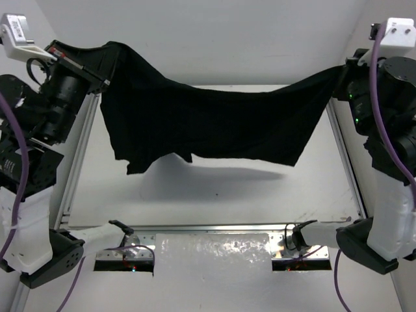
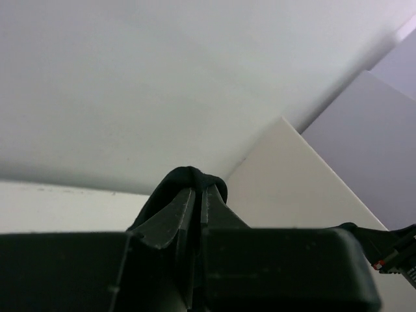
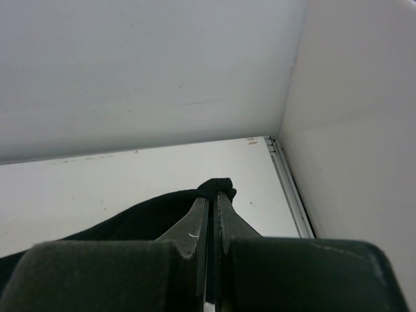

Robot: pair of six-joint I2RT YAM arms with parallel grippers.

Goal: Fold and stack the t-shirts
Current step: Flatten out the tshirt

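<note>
Top external view: the plain black short-sleeved cloth t-shirt point(image 1: 208, 127) hangs spread out in the air between the two arms, clear of the white table top point(image 1: 214, 195), which carries its soft shadow. The shirt's upper edge sags in the middle and rises to each side. The left gripper point(image 1: 104, 53) pinches the upper left corner of the cloth high at the far left, and the right gripper point(image 1: 343, 70) pinches the upper right corner at the far right. The lower edge hangs loose, with one flap dropping lowest on the left side. Silver aluminium rails point(image 1: 78, 162) border the table to the left, to the right and along its near edge.

Left wrist view: the left gripper's two dark fingers point(image 2: 175, 218) stand pressed almost together, with only a thin slit between them. A small bunched fold of the black cloth bulges out over their tips. Behind it stand a white back wall point(image 2: 130, 84) and a cream side panel point(image 2: 292, 175).

Right wrist view: the right gripper's jaws are likewise drawn narrow, clamped on a little knob of black cloth at the tips. More of the shirt falls away to the lower left, above the table. A white side wall point(image 3: 351, 130) rises on the right, with a rail at its foot.
</note>
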